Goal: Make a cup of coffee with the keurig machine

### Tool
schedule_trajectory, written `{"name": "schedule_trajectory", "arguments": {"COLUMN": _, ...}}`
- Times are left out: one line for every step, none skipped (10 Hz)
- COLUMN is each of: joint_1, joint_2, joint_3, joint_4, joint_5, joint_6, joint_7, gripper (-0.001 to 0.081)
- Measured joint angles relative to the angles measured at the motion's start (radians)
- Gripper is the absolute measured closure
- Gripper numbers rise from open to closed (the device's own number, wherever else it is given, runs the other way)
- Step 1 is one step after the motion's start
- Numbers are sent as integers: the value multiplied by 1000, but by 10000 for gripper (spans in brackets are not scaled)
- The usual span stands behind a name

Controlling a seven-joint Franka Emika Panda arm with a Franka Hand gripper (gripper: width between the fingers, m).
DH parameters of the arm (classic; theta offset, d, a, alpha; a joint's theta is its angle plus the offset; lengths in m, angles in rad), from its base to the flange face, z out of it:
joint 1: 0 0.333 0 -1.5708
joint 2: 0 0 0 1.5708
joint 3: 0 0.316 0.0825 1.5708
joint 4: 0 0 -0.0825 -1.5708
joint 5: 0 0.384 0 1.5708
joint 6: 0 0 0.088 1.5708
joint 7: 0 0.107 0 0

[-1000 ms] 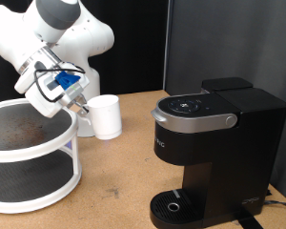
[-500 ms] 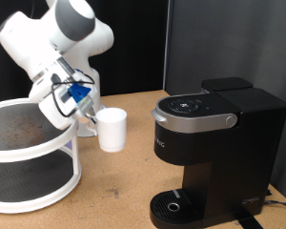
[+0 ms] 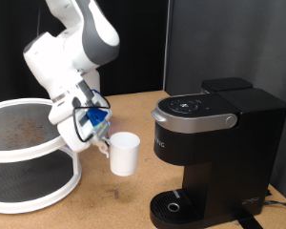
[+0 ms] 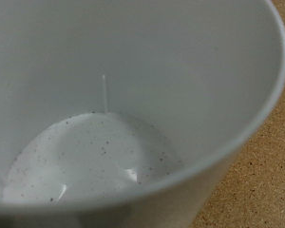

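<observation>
Even, bright indoor light falls from above. The mug (image 3: 123,153) casts a soft shadow at six o'clock, the machine (image 3: 214,153) shows faint glare on its lid, and the arm (image 3: 71,57) is slightly motion-blurred. The wrist view is soft and washed out.

On the exterior view's right of the gripper (image 3: 102,143) and its white mug (image 3: 123,153), a strip of bare table (image 3: 124,196) lies open up to the keurig machine (image 3: 212,153). The two-tier rack (image 3: 33,153) crowds it on the other side. The drip tray (image 3: 175,207) sits uncovered under the machine's overhanging head.
</observation>
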Motion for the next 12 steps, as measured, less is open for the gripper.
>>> {"name": "schedule_trajectory", "arguments": {"joint_1": 108, "joint_2": -2, "joint_3": -93, "joint_4": 4, "joint_5": 35, "joint_6": 45, "joint_7": -39, "gripper": 734}}
{"name": "schedule_trajectory", "arguments": {"joint_1": 215, "joint_2": -11, "joint_3": -186, "joint_4": 8, "joint_5": 59, "joint_6": 93, "joint_7": -66, "gripper": 734}}
{"name": "schedule_trajectory", "arguments": {"joint_1": 309, "joint_2": -28, "joint_3": -267, "joint_4": 13, "joint_5": 70, "joint_6": 135, "joint_7": -76, "gripper": 734}}
{"name": "schedule_trajectory", "arguments": {"joint_1": 389, "joint_2": -55, "joint_3": -333, "joint_4": 18, "joint_5": 72, "joint_6": 182, "joint_7": -78, "gripper": 734}}
{"name": "schedule_trajectory", "arguments": {"joint_1": 454, "joint_2": -91, "joint_3": -384, "joint_4": 24, "joint_5": 72, "joint_6": 229, "joint_7": -81, "gripper": 734}}
{"name": "schedule_trajectory", "arguments": {"joint_1": 504, "joint_2": -130, "joint_3": -423, "joint_4": 29, "joint_5": 71, "joint_6": 268, "joint_7": -85, "gripper": 734}}
{"name": "schedule_trajectory", "arguments": {"joint_1": 544, "joint_2": -165, "joint_3": -454, "joint_4": 35, "joint_5": 69, "joint_6": 302, "joint_7": -87, "gripper": 734}}
{"name": "schedule_trajectory", "arguments": {"joint_1": 582, "joint_2": -192, "joint_3": -481, "joint_4": 42, "joint_5": 67, "joint_6": 329, "joint_7": -87, "gripper": 734}}
{"name": "schedule_trajectory", "arguments": {"joint_1": 620, "joint_2": -211, "joint_3": -508, "joint_4": 50, "joint_5": 65, "joint_6": 352, "joint_7": -87, "gripper": 734}}
{"name": "schedule_trajectory", "arguments": {"joint_1": 658, "joint_2": -226, "joint_3": -532, "joint_4": 60, "joint_5": 65, "joint_6": 372, "joint_7": -87, "gripper": 734}}
{"name": "schedule_trajectory", "arguments": {"joint_1": 694, "joint_2": -241, "joint_3": -551, "joint_4": 70, "joint_5": 63, "joint_6": 396, "joint_7": -87, "gripper": 734}}
{"name": "schedule_trajectory", "arguments": {"joint_1": 726, "joint_2": -258, "joint_3": -568, "joint_4": 82, "joint_5": 62, "joint_6": 418, "joint_7": -87, "gripper": 734}}
